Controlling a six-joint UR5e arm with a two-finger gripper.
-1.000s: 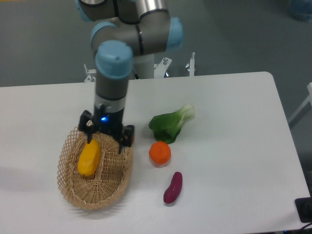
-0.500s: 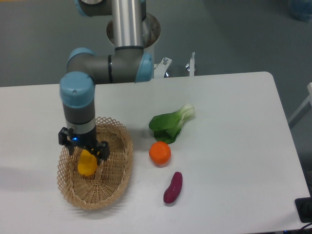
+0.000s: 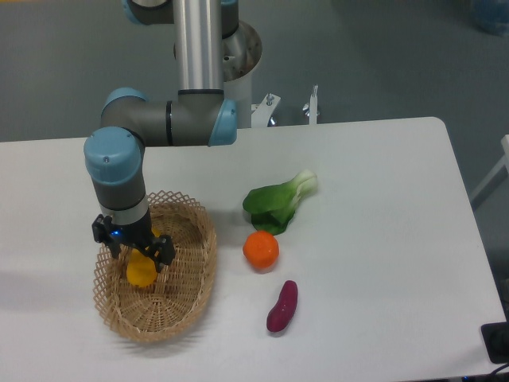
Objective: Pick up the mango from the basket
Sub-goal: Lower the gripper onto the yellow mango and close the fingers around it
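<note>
The black two-finger gripper (image 3: 135,253) has shifted slightly left and lower since half a second ago, now straddling the smooth yellow-orange mango (image 3: 141,270) inside the oval tan wicker basket (image 3: 191,278). Its fingers look spread around the fruit's upper end; whether they grip it I cannot tell. The round orange fruit (image 3: 261,249) lies well right.

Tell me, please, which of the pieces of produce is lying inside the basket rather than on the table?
The yellow mango, directly under the gripper in the wicker basket. The orange fruit, purple sweet potato and leafy green all lie on the table.
</note>
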